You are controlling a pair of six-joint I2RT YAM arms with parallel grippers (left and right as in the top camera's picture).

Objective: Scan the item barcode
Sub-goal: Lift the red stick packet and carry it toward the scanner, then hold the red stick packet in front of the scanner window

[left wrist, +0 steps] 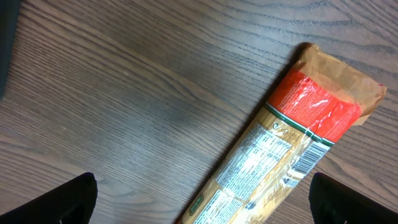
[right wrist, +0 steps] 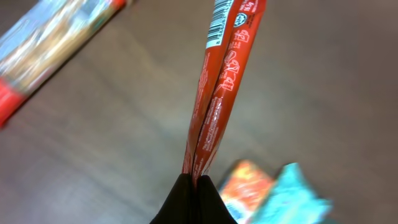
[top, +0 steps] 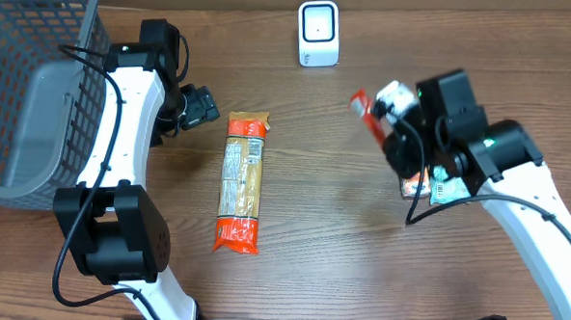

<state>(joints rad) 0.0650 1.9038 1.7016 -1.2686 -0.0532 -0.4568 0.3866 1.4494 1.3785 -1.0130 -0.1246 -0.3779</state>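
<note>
Item, red packet (right wrist: 221,81): you hold it in the right gripper (right wrist: 198,185), whose dark fingers are pinched together on its near edge. The thin packet sticks out from the fingers, lifted off the table (top: 339,268), with its barcode (right wrist: 217,25) printed at the far end. From overhead it sits right of centre, nearer you than the scanner and off to its right.

Item, scanner (top: 318,33): white, upright near the far edge of the table, well apart from the red packet.

Item, left gripper (top: 201,106): your fingers (left wrist: 68,200) stand spread wide with nothing between them, over bare wood just beside the pasta packet's red top end.

Item, pasta packet (top: 241,182): long, lying flat mid-table, printed label facing up.

Item, grey basket (top: 28,81): at the table's left edge.

Item, orange and teal packets (top: 431,189): lying on the table under the right arm.
</note>
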